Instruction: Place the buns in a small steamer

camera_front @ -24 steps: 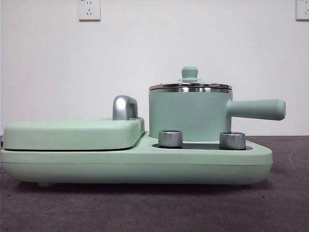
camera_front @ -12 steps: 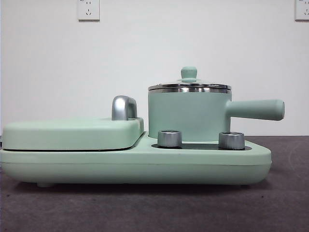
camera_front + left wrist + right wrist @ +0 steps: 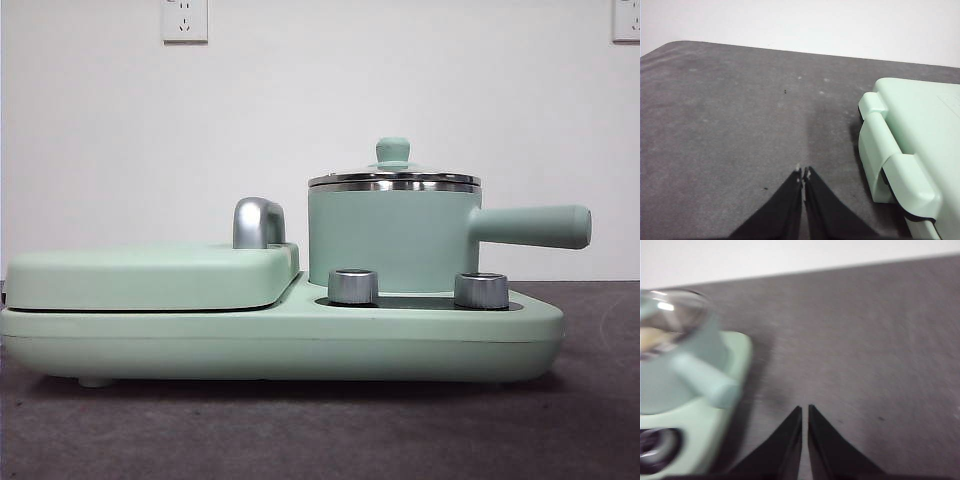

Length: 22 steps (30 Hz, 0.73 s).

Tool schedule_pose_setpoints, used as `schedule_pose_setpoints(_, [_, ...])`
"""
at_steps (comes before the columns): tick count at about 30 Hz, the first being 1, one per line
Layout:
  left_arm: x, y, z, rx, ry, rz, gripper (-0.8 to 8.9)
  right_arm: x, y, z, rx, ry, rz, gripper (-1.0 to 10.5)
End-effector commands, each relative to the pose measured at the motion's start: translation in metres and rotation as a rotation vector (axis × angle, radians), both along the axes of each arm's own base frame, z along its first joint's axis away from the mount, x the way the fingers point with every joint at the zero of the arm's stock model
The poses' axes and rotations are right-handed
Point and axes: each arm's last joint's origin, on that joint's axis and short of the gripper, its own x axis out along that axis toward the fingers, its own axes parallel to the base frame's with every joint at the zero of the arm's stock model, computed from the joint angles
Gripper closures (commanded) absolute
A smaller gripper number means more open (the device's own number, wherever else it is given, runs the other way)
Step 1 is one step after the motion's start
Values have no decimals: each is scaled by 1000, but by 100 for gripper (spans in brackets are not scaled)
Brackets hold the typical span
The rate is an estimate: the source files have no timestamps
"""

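The small steamer (image 3: 390, 235) stands on the right half of the mint-green base (image 3: 280, 340), its glass lid with the green knob (image 3: 392, 151) in place and its handle (image 3: 530, 226) pointing right. In the right wrist view the steamer (image 3: 670, 355) is blurred. A cream patch (image 3: 652, 340) shows through its lid, and I cannot tell whether it is the buns. No bun lies in the open. My right gripper (image 3: 805, 409) is shut and empty over bare table beside the handle (image 3: 705, 377). Over bare table beside the griddle's end, my left gripper (image 3: 803, 174) is also shut and empty.
The flat lidded griddle (image 3: 150, 275) fills the base's left half, with a steel handle (image 3: 258, 222) on the right of its lid; its end shows in the left wrist view (image 3: 920, 130). Two steel knobs (image 3: 353, 286) (image 3: 481, 290) sit in front of the steamer. Dark grey table surrounds the appliance.
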Motion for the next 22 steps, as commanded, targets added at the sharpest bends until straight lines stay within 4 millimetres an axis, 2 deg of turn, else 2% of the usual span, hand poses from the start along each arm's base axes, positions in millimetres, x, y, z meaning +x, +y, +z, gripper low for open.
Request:
schedule_pose_setpoints(1, [1,0,-5,10,3,3,802,5,-3,-12,-25,-31,-46,928])
schedule_pose_setpoints(9, [1,0,-5,10,3,3,802,11,-4,-48,-120,-148,-52,928])
schedule_pose_setpoints(15, [1,0,-5,10,3,3,802,12,-5,-68,-146,-142,-58,928])
schedule_pose_setpoints(22, [1,0,-5,11,2,3,802,13,-6,-68,-180,-150,-27,928])
